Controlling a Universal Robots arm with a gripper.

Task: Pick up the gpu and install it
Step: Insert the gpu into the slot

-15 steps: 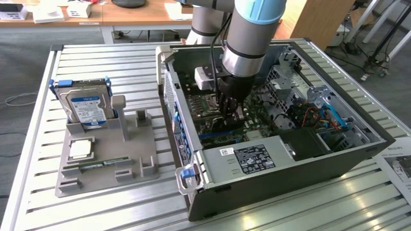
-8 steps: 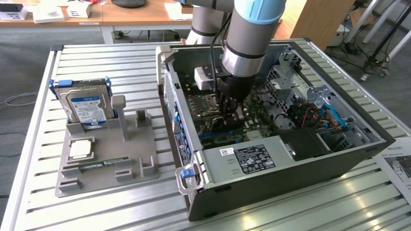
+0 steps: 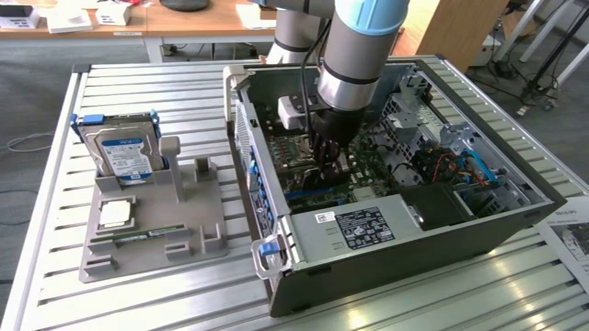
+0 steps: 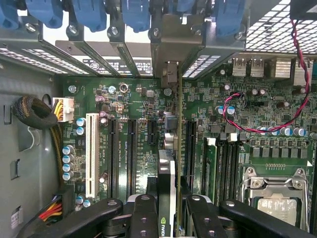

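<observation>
While the arm reaches down into the open computer case (image 3: 515, 207), we see the gripper (image 3: 329, 160) low over the motherboard (image 3: 368, 172), near the middle of the case. In the wrist view its black fingers (image 4: 143, 213) stand on either side of the gpu (image 4: 167, 193), and they are closed on it, so the card is held edge-on between them. The card stands upright, and its thin edge with a small logo faces the wrist camera. Its silvery end bracket (image 4: 171, 79) reaches to the rear wall of the case, in line with one of the slot openings under the blue retention clips (image 4: 133, 12). The card sits over the motherboard among the long black expansion slots (image 4: 131, 153), beside the white slot (image 4: 91, 153); whether its lower edge is fully seated in a slot we cannot tell.

Also inside the case, we see the processor socket (image 4: 275, 191) on the far side of the card from the white slot, and a red and black twisted wire (image 4: 237, 126) looping over the board. The power supply (image 3: 354, 227) with its labels lies at the near end of the case.

Outside the case, on the exterior view's left, a grey parts holder (image 3: 156, 227) rests on the slatted table (image 3: 138, 303). It carries a hard drive (image 3: 124, 155) with a blue and white label, standing upright.
</observation>
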